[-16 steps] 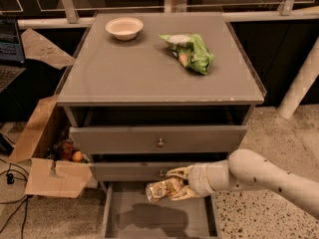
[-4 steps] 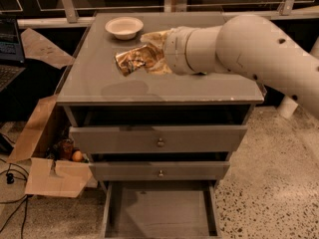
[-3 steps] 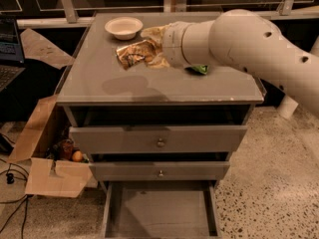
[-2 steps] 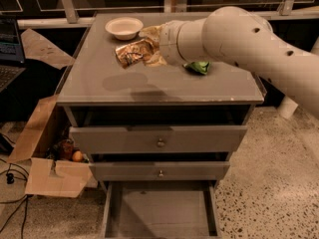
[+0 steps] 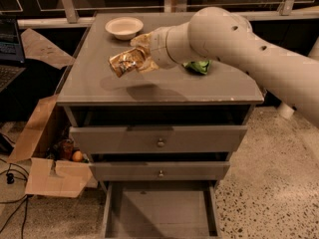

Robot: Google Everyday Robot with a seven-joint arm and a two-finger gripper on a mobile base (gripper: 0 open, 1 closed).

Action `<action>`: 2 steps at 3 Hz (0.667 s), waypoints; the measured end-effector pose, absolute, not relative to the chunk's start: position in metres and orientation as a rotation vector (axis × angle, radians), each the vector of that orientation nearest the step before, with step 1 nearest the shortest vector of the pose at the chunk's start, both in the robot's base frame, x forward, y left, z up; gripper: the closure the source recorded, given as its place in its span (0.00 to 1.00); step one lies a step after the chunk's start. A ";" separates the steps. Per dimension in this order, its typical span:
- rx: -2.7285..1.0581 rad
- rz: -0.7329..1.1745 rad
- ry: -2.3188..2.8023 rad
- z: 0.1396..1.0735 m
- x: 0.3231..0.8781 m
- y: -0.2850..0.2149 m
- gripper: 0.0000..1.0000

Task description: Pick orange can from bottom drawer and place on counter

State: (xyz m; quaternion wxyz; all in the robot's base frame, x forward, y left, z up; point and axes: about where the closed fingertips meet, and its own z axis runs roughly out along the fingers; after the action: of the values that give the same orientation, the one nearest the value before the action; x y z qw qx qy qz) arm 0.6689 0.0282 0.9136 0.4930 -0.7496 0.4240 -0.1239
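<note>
My gripper (image 5: 133, 59) is shut on the orange can (image 5: 123, 62), a shiny golden-brown drink can, and holds it on its side just above the left middle of the counter (image 5: 99, 86). The can casts a shadow on the top below it. The bottom drawer (image 5: 160, 214) is pulled out at the foot of the cabinet and its grey floor is bare. My thick pale arm (image 5: 239, 44) reaches in from the right and crosses the back right of the counter.
A white bowl (image 5: 124, 27) stands at the counter's back left. A green snack bag (image 5: 198, 66) shows partly under my arm. Two drawer fronts with knobs (image 5: 160, 142) sit above the open drawer. A cardboard box (image 5: 52, 163) with a small orange fruit (image 5: 77, 156) stands to the left.
The can came up out of the bottom drawer to above the counter. In the last second my arm has drifted slightly left with the can still held.
</note>
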 end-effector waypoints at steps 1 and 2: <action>-1.877 -0.259 0.990 0.903 0.670 0.040 0.84; -1.887 -0.257 0.986 0.902 0.669 0.040 0.61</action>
State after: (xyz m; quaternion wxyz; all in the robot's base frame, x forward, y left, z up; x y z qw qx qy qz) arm 0.6688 0.0399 0.9015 0.4783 -0.7728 0.4037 -0.1052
